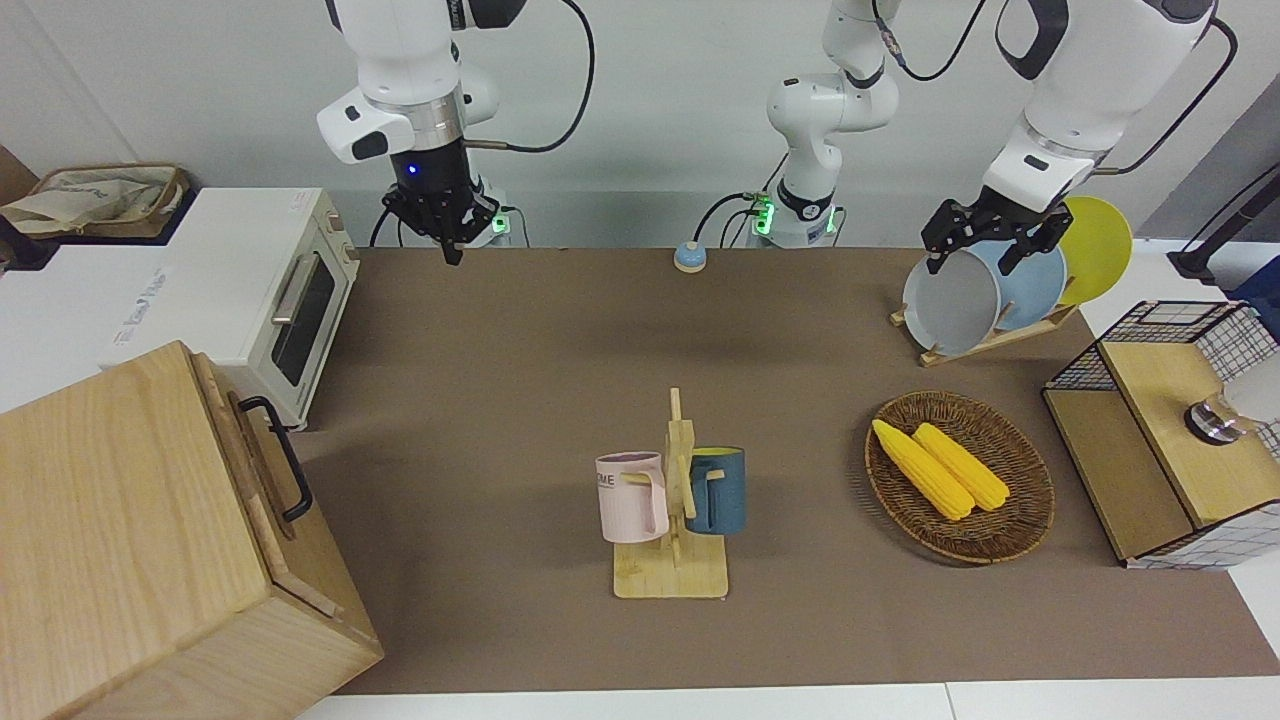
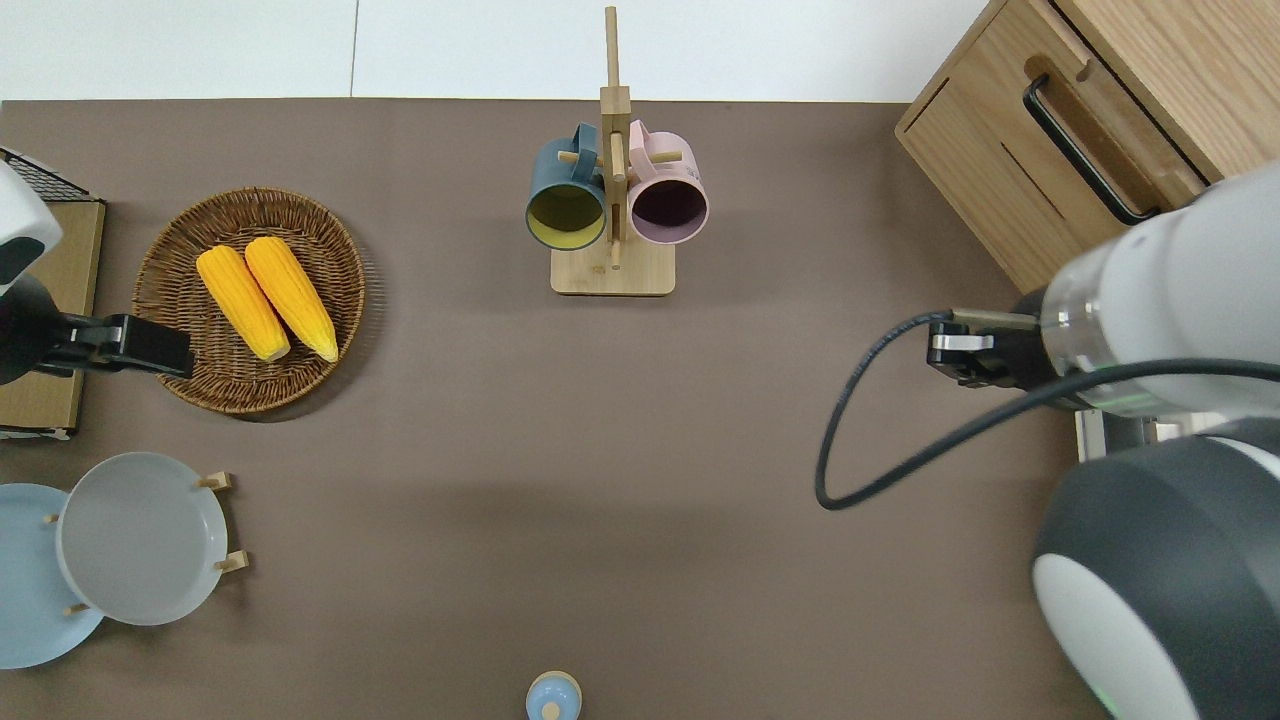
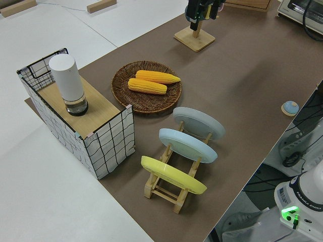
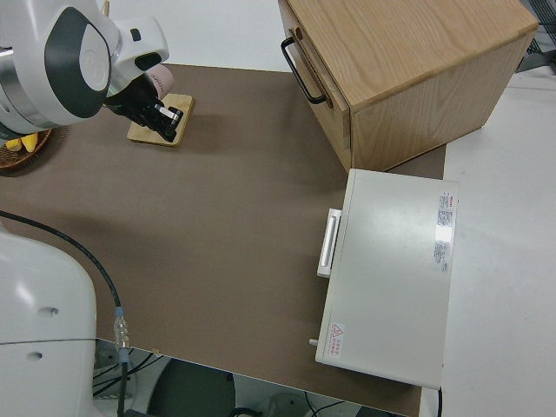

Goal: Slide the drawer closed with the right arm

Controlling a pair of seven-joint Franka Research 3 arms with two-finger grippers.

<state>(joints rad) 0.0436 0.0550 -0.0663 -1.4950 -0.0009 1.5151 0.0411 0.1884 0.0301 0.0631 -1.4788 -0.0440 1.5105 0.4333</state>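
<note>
The drawer [image 2: 1075,140] sits flush in the cabinet [image 1: 130,530] at the bench's corner farthest from the robots on the right arm's end, apparently pushed home, so the right end effector [image 1: 441,222], fingers seemingly closed and empty, hangs well clear of it.

The cabinet [image 1: 150,540] is cut by the edge in the front and overhead views, so only part of its body shows. The right gripper [image 2: 950,352] is partly under its own wrist in the overhead view, and its fingers are too small to tell if they are apart. The left gripper [image 1: 985,240] is cut by the overhead view's edge.
</note>
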